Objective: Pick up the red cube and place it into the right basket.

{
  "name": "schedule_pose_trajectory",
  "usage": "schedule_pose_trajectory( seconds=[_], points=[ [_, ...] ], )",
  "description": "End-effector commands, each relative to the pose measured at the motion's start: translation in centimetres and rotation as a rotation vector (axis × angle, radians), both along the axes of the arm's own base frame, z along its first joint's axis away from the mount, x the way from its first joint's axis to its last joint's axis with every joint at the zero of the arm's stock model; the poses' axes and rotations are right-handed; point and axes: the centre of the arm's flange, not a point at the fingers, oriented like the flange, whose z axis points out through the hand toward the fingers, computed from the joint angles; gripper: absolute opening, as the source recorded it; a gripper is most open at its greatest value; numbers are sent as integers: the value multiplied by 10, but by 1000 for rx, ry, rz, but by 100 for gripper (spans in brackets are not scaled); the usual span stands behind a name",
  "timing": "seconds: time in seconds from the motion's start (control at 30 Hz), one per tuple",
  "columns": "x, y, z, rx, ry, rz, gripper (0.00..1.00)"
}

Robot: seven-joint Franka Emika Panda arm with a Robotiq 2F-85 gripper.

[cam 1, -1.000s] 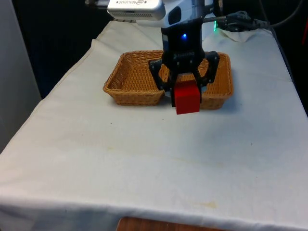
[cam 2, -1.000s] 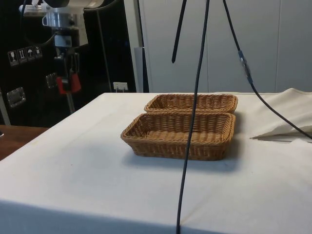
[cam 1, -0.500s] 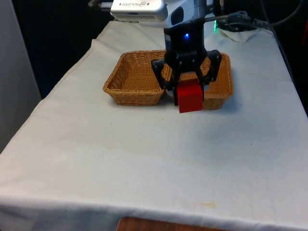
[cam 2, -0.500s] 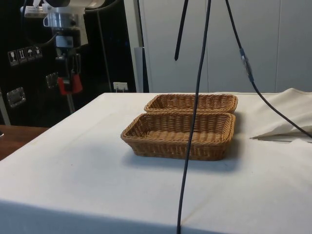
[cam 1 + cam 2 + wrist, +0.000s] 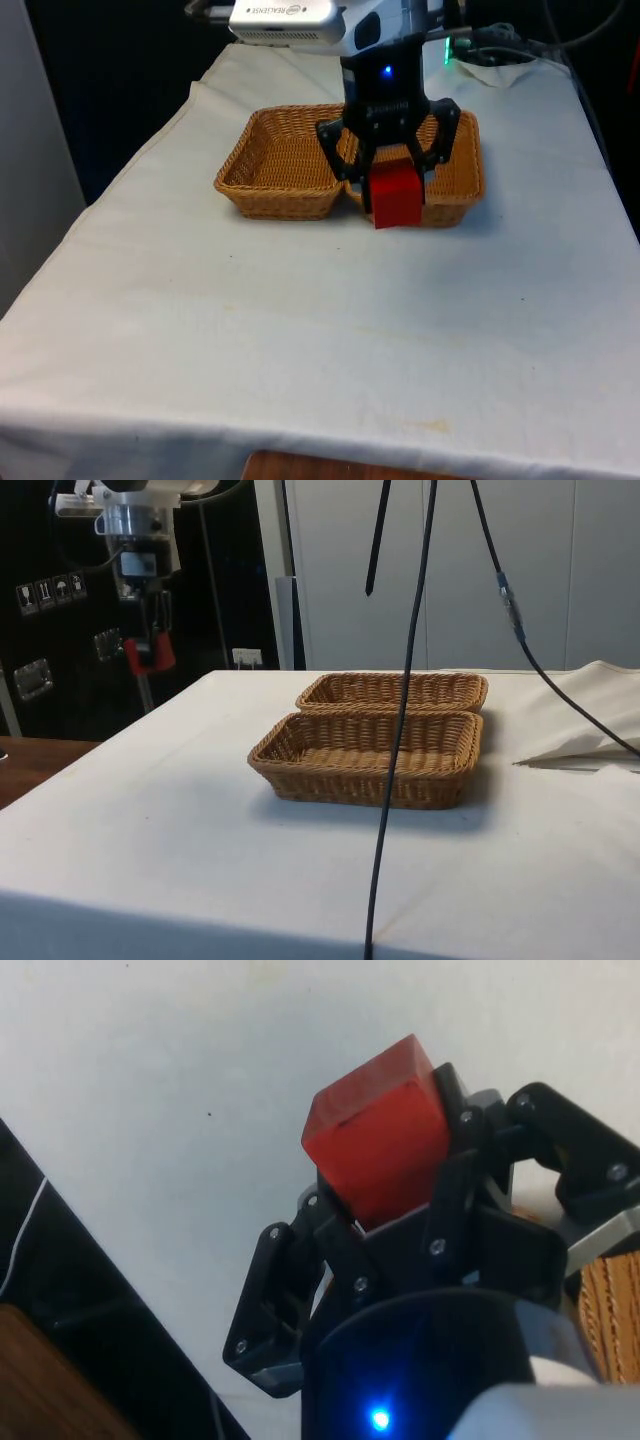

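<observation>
Pinching the single red cube [image 5: 397, 197] between its two black fingers, the tool [image 5: 392, 180] hangs above the counter [image 5: 300, 330], and the cube is clear of the white cloth. In the front view the cube sits in front of the near rims of two wicker baskets, about where they meet and a little toward the right basket [image 5: 455, 175]; the left basket [image 5: 280, 165] lies touching it on the front view's left. In the side view the tool [image 5: 150, 652] and the red cube [image 5: 150, 654] are off beyond the counter's far edge line, well apart from the two baskets [image 5: 370, 755], which stand side by side and touching. In the wrist view the red cube [image 5: 378, 1145] is tilted in the grip, one corner raised, with the fingers [image 5: 455, 1175] pressed against its sides and the white cloth behind it.

Readable writing: a white housing [image 5: 285, 22] above the tool carries the word "REALSENSE" as seen in the front view. Small lettering on the tool's black body is too fine to read.

Counts: one cube, two baskets, one tool
</observation>
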Motion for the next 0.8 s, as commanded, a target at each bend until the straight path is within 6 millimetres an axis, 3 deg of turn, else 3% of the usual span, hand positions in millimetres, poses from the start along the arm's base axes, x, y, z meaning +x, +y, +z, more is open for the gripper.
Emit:
schedule_pose_trajectory(
  seconds=[0.0, 0.03, 0.07, 0.2, 0.33, 0.37, 0.4, 0.77],
  points=[
    [-8, 0, 3, 0, -7, 1, 2],
    [0, 0, 0, 0, 1, 0, 2],
    [-9, -1, 3, 0, -7, 0, 2],
    [-11, -1, 3, 3, -9, 1, 2],
    [-13, -2, 3, 5, -9, 1, 2],
    [-5, -1, 0, 6, 3, 1, 2],
    [-13, -1, 3, 5, -9, 3, 2],
    [-11, 7, -2, 8, -18, 4, 2]
  ],
)
